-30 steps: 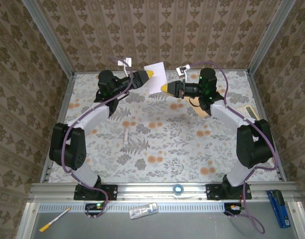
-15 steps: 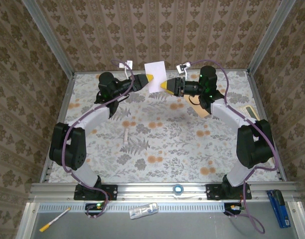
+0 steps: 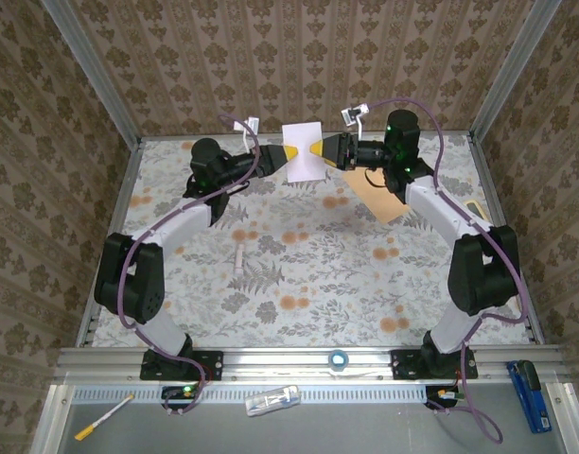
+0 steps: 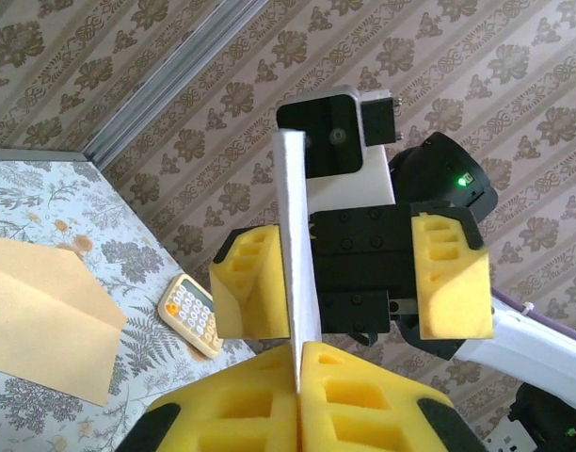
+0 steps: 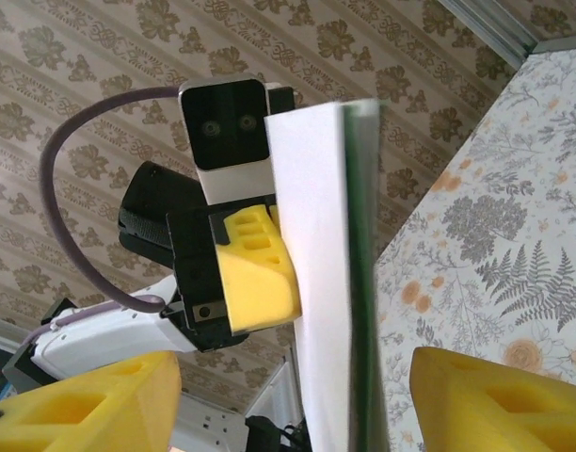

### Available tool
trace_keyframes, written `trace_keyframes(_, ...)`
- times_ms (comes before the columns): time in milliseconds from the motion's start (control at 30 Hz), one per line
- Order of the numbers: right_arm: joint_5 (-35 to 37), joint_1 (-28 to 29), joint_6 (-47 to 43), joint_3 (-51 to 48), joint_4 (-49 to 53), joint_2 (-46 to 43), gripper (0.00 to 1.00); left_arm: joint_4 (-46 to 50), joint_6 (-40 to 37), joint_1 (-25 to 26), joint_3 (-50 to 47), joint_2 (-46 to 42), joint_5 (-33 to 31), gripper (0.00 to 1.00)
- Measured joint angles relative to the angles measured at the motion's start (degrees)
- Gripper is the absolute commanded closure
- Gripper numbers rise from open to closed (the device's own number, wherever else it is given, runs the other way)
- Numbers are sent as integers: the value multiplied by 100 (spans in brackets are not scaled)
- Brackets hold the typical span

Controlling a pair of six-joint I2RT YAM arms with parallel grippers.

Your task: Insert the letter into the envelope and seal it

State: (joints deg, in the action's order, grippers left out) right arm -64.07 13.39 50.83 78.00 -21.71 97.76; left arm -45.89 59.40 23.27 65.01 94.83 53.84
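On the tabletop point(image 3: 299, 274) lies the tan envelope point(image 3: 382, 194), and beyond it, up to its left, the letter point(image 3: 304, 140) hangs in the air, one edge clamped in the left pincer point(image 3: 288, 152), the right pincer point(image 3: 319, 151) open astride the opposite edge; light, thin and floppy, it likely needs edge grips.

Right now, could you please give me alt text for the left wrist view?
The left tool pinches the white letter upright, edge-on; the right tool faces it, open, one finger either side of the sheet. The tan envelope lies flat at lower left.
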Motion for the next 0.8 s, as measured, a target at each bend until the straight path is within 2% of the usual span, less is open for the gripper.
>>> trace_keyframes(133,-85,0,26,4,2,101,52,11,0,-4,7,0,0,91)
trace_keyframes(233,-114,0,37,0,-52,105,67,31,-2,-4,44,0,-2,91)
trace_keyframes(367,-120,0,46,-37,-144,105,98,42,-2,-4,101,0,-7,85)
trace_keyframes(400,-125,0,57,-52,-160,105,100,39,0,-4,107,0,-9,80)
trace_keyframes(533,-131,0,96,-81,-170,105,100,46,9,-4,109,2,-48,71)
trace_keyframes(700,-129,0,96,-81,-170,105,100,42,-9,-11,109,2,-109,48)
trace_keyframes(800,-129,0,70,-81,-116,105,100,46,-13,-35,107,2,-133,41)
